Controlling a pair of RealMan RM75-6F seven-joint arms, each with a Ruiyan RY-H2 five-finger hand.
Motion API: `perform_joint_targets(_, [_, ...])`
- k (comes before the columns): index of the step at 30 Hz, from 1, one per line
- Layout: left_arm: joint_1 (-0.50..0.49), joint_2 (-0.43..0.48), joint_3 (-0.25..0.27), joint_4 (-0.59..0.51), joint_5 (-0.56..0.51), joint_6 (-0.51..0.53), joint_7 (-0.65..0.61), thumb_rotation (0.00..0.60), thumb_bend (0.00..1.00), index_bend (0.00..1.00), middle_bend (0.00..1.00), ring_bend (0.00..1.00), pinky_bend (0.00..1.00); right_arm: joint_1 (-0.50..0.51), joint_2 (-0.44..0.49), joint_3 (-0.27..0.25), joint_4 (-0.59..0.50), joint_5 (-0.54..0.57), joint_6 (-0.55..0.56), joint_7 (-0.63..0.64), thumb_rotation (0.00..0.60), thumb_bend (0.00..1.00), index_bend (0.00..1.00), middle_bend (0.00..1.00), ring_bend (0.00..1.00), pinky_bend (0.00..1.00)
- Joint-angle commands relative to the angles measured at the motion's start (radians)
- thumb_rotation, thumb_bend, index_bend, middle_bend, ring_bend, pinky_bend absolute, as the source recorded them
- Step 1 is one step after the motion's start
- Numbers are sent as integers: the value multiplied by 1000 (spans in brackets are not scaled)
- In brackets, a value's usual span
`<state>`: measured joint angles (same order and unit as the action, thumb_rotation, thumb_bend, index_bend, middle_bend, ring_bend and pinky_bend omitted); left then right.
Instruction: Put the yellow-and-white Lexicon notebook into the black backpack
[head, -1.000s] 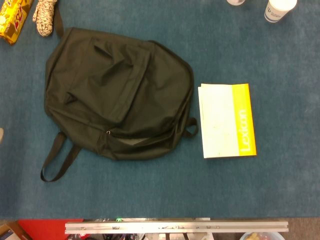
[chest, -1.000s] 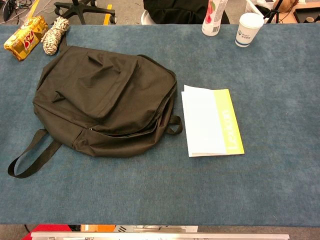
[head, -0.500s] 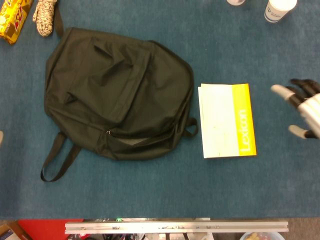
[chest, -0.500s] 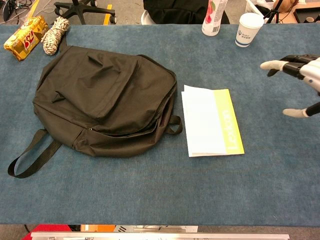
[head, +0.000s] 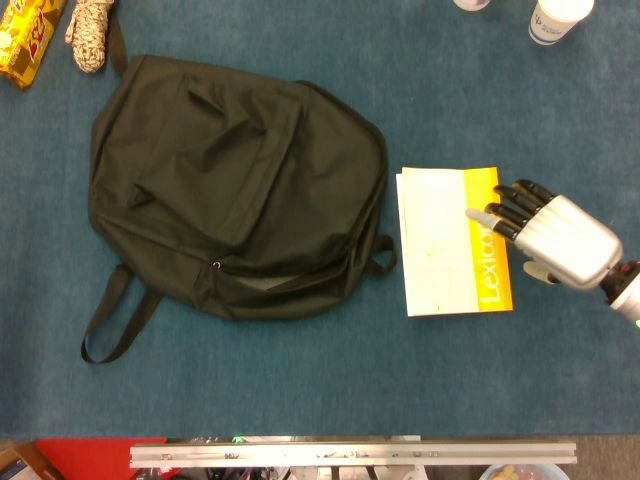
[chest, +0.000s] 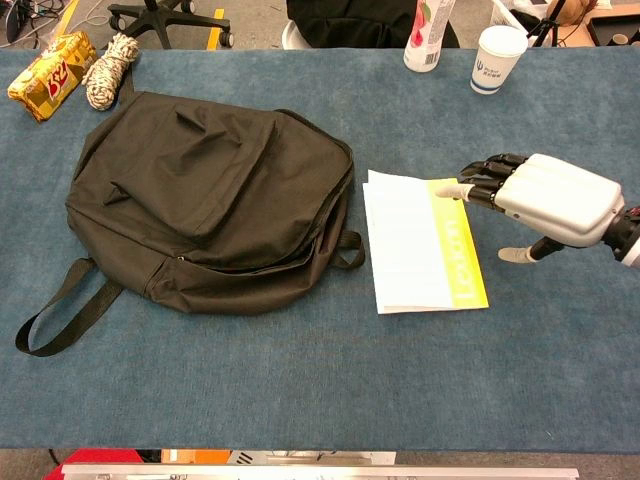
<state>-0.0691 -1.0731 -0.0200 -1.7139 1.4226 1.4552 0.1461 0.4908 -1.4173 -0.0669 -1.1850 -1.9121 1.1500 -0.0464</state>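
Looking down through the head view, I am seeing the Lexicon notebook (head: 455, 241) lying flat right of the worktop's middle, just beside the black backpack (head: 232, 187), whose zipped mouth is gaping a little along its near side. My right hand (head: 548, 237) is reaching over the notebook's yellow spine strip, fingers (head: 497, 214) extended and slightly apart, holding nothing; whether they are touching the cover I cannot tell. My left hand is not showing.

Turning to the chest view, I am seeing the right hand (chest: 540, 201) hovering at the far right corner of the notebook (chest: 420, 242), thumb hanging apart below. I am judging the notebook thin, light and somewhat floppy, with a slick cover lying flush on the cloth, so I am planning to pinch the stiffer bound edge, perhaps after sliding it to lift a corner.
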Motion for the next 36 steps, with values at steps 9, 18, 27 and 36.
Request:
perform_joint_targets(9, [-1,-5,2,15,4,-10,-18,600,247,0,74,89,54,43,-103,-41,135,-7,6,36,600,138,134,269,143,197])
perform_joint_targets(18, [-1,-7,3,23,1,-18,-28,600,247,0,74,89,54,54,-148,-59,215,5,28,61,600,139,132,269,143,197])
perform_joint_targets(27, [1,-7,8,27,-1,-25,-28,600,247,0,74,89,54,61,-164,-76,256,23,35,89,600,139,132,269,143,198])
perform_joint_targets(36, [-1,-10,7,27,0,-28,-27,600,246,0,74,90,54,69,-179,-84,281,39,38,100,600,139,132,269,143,198])
